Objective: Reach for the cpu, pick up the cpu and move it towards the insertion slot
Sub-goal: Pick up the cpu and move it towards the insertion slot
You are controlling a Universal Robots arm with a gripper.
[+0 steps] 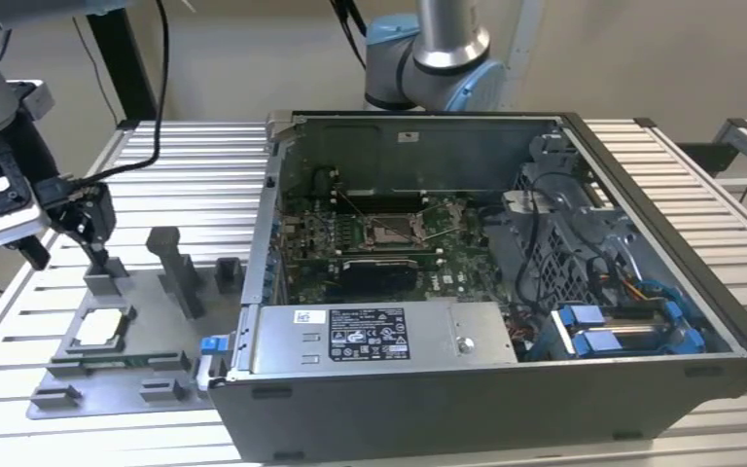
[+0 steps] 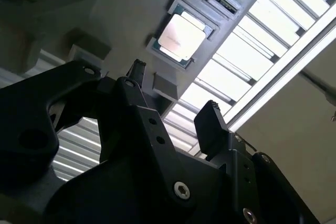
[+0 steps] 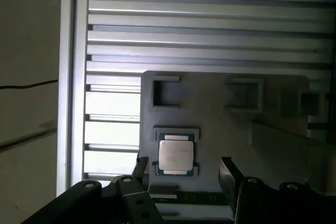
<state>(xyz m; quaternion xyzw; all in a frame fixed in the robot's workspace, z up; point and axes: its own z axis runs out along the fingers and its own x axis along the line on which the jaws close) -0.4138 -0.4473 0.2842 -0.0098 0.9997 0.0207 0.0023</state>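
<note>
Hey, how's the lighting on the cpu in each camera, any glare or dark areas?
Second wrist view: the cpu glares pale, the table slats wash out white, and the gripper with its open jaws is a dark silhouette. First wrist view: cpu evenly lit, slats beside the grey fixture overexposed. Exterior view: even light, the computer case interior shadowed.

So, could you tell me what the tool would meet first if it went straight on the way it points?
Probably the cpu in its grey fixture: it lies ahead, between the fingers of the open tool, though depth is unclear.
</note>
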